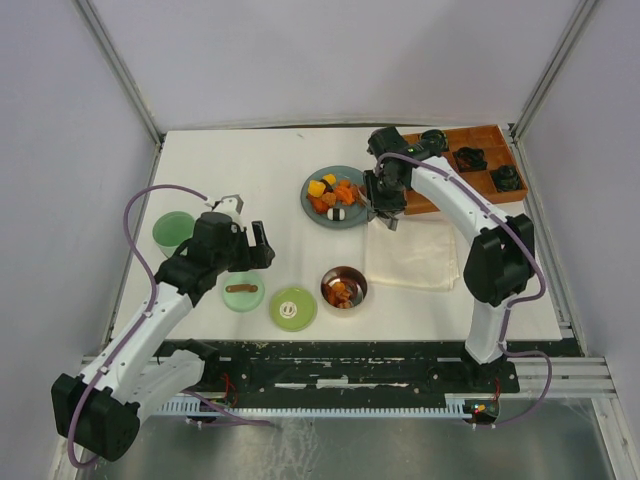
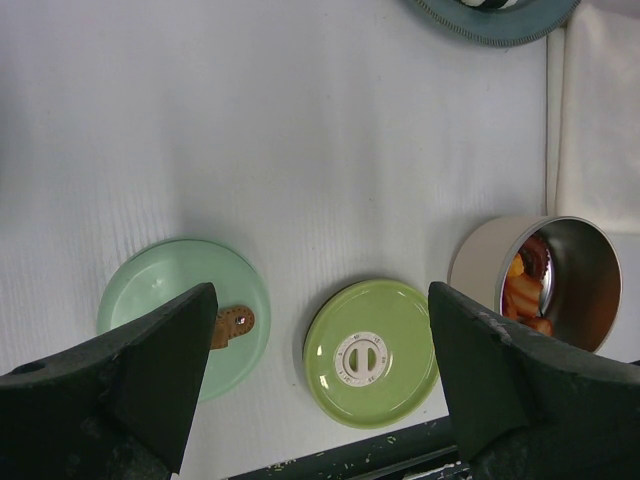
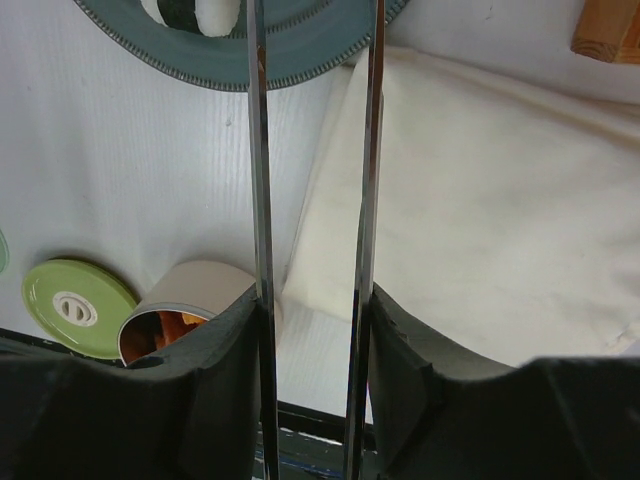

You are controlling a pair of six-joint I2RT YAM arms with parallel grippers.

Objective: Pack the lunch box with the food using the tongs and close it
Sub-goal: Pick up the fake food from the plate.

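My right gripper (image 1: 385, 208) (image 3: 312, 300) is shut on the silver tongs (image 3: 258, 150), whose two arms stay apart and reach toward the grey-blue plate (image 1: 312, 205) (image 3: 290, 70). The plate carries orange, yellow and red-brown food (image 1: 332, 192) and a black-and-white roll (image 3: 195, 12). The small steel bowl (image 1: 343, 287) (image 2: 570, 280) (image 3: 190, 290) has orange pieces inside. Its lime-green lid (image 1: 293, 308) (image 2: 370, 350) lies beside it. The mint lid with brown handle (image 1: 243, 291) (image 2: 165, 290) lies left of that. My left gripper (image 1: 255, 250) (image 2: 320, 300) hovers open above both lids. The mint canister (image 1: 174, 232) stands far left.
A folded cream cloth (image 1: 412, 255) (image 3: 480, 220) lies right of the plate, under my right arm. A compartmented wooden tray (image 1: 470, 165) with dark objects sits at the back right. The table's black front rail runs just below the lids.
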